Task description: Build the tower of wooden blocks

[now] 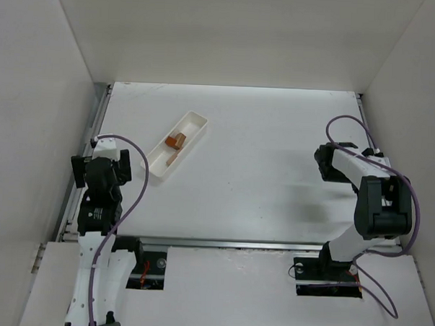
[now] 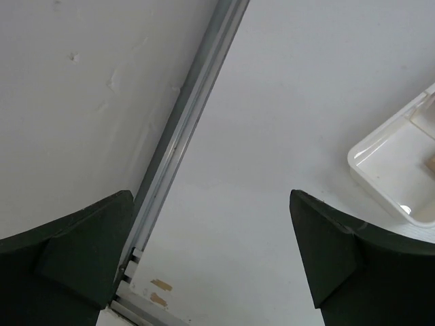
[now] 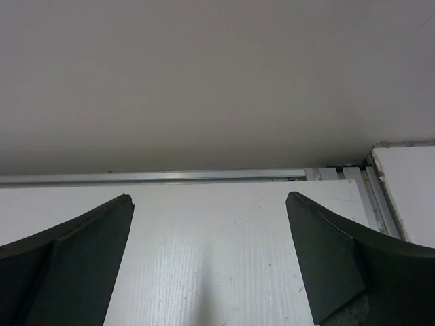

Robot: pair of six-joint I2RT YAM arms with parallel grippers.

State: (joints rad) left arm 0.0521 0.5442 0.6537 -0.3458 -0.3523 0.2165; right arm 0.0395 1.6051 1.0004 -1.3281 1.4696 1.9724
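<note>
**Wood block tower (image 1: 176, 141) not yet stacked: pieces lie in the tray, both end effectors released**

Nothing of the tower stands on the surface (image 1: 275, 173). Its pieces lie loose inside a long white tray (image 1: 198, 119), which sits diagonally in the left part of the surface, its far end pointing up and to the right in the top view. A reddish-brown piece (image 1: 177, 140) rests about midway along the tray, and a pale tan bar (image 1: 172, 161) lies just nearer the tray's near end. From this height I cannot tell how many blocks there are or whether they touch each other.

The left end effector (image 1: 96, 166) hovers near the left edge of the surface, close to the tray's near end but apart from it. In the left wrist view its two dark fingers (image 2: 81, 251) stand wide apart with only bare surface between them. A grey metal rail (image 2: 183, 136) runs diagonally past the left finger. One corner of the tray (image 2: 360, 153) shows at the right, with a sliver of tan wood at the frame's edge.

The right end effector (image 1: 326, 162) hangs over the right side of the surface, well apart from the tray. Its fingers (image 3: 75, 251) are also spread wide and grasp nothing. Ahead of them are white surface, a rail (image 3: 170, 176) and a plain wall (image 3: 204, 68).
</note>
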